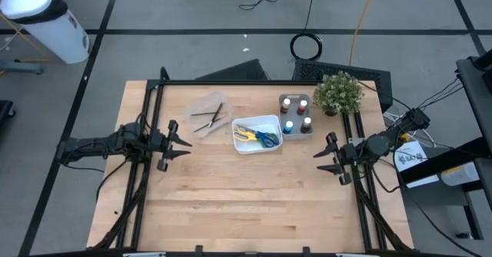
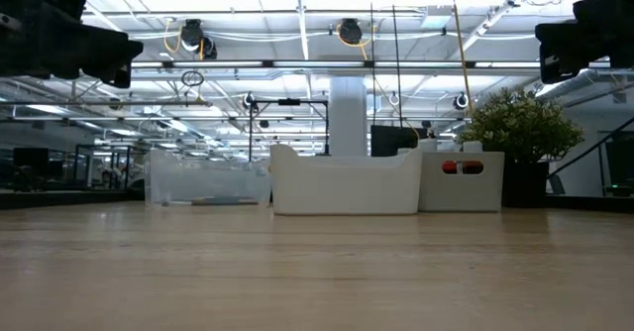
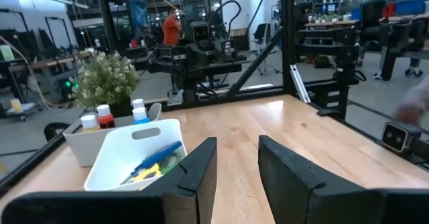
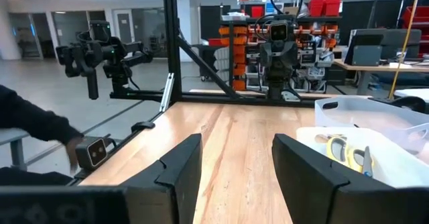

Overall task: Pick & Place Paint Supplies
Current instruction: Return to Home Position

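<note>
— Left side?
— My left end effector [image 1: 181, 143] hangs spread, holding nothing. Brushes [image 1: 209, 120] lie in the clear bin [image 1: 198, 107] just ahead of it.
— And right?
— Scissors [image 1: 257, 138] in the white tray [image 1: 275, 121] sit between both end effectors, with the paint pots [image 1: 306, 123] nearer my right end effector [image 1: 324, 158], likewise spread.

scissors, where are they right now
In the high view the scissors lie in the white tray near the table's middle, between the clear bin on the picture's left and the paint pots on its right.
</note>
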